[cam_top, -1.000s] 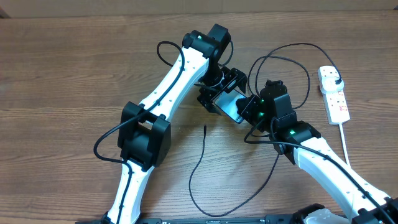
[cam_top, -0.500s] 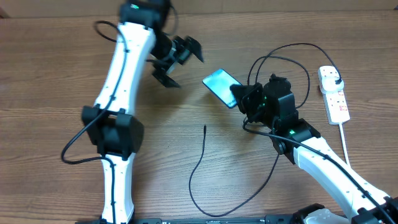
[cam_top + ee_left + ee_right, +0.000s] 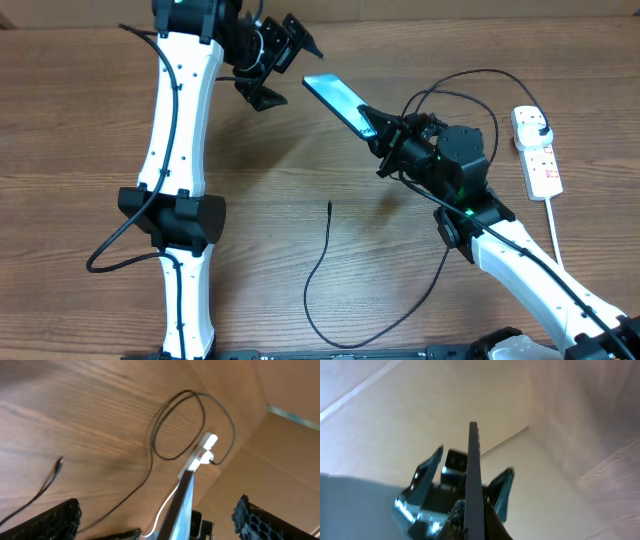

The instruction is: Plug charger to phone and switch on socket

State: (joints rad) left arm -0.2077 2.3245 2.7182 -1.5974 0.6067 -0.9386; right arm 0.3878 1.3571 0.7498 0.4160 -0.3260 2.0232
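The phone (image 3: 333, 98), its screen lit teal, is held up off the table and tilted toward the far left. My right gripper (image 3: 380, 132) is shut on its lower end. In the right wrist view the phone (image 3: 474, 475) shows edge-on, rising from my right gripper (image 3: 472, 527). My left gripper (image 3: 283, 63) is open and empty, just left of the phone's top end. In the left wrist view the phone (image 3: 183, 502) stands edge-on between the spread fingers (image 3: 47, 522). The charger's thin black cable tip (image 3: 330, 205) lies free on the table. The white socket (image 3: 537, 150) lies at the right.
The black cable (image 3: 318, 300) loops along the front of the wooden table and curls behind my right arm toward a white plug head (image 3: 537, 124) in the socket. The socket (image 3: 202, 452) and cable loop (image 3: 177, 425) show in the left wrist view. A cardboard wall (image 3: 280, 460) stands behind.
My left gripper moved away from the phone and swung up and to the far left. My right gripper kept the phone, lifted it higher and tilted it up.
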